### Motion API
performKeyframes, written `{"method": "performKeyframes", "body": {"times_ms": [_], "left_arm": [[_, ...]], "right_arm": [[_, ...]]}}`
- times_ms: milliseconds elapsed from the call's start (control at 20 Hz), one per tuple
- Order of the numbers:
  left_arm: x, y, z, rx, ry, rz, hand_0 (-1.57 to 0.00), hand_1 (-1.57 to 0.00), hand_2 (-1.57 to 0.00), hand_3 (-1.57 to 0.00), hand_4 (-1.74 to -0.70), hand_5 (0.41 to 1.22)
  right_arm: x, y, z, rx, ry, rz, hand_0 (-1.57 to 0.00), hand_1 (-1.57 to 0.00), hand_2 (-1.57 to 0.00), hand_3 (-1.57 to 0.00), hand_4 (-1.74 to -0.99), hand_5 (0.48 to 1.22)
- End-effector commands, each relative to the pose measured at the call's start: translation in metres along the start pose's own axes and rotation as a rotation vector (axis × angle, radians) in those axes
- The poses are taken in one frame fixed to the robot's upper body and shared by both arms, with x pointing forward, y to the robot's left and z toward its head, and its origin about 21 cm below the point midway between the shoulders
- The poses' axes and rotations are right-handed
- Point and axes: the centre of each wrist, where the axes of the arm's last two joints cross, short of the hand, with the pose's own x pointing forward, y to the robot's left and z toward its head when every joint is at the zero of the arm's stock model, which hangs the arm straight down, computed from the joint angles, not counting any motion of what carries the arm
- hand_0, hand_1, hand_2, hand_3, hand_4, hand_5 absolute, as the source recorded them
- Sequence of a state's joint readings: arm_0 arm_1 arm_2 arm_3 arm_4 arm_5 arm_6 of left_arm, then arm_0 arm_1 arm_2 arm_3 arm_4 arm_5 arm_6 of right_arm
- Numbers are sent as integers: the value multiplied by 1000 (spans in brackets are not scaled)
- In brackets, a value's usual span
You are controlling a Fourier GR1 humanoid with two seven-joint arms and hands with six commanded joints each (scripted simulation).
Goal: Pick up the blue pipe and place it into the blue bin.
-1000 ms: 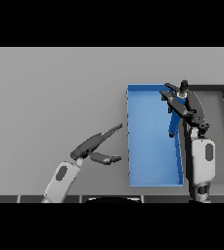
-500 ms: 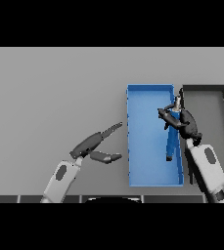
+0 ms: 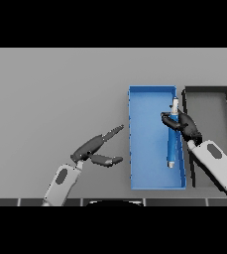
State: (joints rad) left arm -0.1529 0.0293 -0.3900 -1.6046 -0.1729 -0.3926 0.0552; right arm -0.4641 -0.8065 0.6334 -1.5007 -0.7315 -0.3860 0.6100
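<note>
The blue pipe (image 3: 172, 144), with pale end caps, lies lengthwise inside the blue bin (image 3: 147, 149), close to the bin's right wall. My right hand (image 3: 186, 126) reaches in over that wall, its dark fingers curled round the pipe's upper part. Whether the pipe rests on the bin floor or hangs just above it, I cannot tell. My left hand (image 3: 92, 148) is over the table left of the bin, open, with fingers stretched toward the bin and thumb spread; it holds nothing.
A dark grey bin (image 3: 209, 91) stands directly right of the blue bin, and my right forearm (image 3: 216, 166) crosses it toward its near right corner. Bare grey table (image 3: 50, 94) stretches to the left and far side.
My right hand has come down and slightly toward me with the pipe, which now lies straighter along the bin's right wall. The left hand has hardly moved.
</note>
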Motion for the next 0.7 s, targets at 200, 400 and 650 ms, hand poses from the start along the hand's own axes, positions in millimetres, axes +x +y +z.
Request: {"method": "performKeyframes", "body": {"times_ms": [200, 400, 650], "left_arm": [[2, 0, -3, -6, -2, 5, 1, 1, 1, 1, -930, 496], [2, 0, -4, 0, 3, -5, 1, 1, 1, 1, -931, 497], [9, 0, -3, -5, -9, 2, 1, 1, 1, 1, -930, 496]], "right_arm": [[0, 4, 0, 44, 43, 162, -92, -87, -84, -24, -1175, 788], [0, 5, 2, 64, 58, 208, -37, -35, -34, -9, -1110, 736], [-1, 6, 2, 79, 42, 264, -19, -17, -17, -4, -1084, 712]]}}
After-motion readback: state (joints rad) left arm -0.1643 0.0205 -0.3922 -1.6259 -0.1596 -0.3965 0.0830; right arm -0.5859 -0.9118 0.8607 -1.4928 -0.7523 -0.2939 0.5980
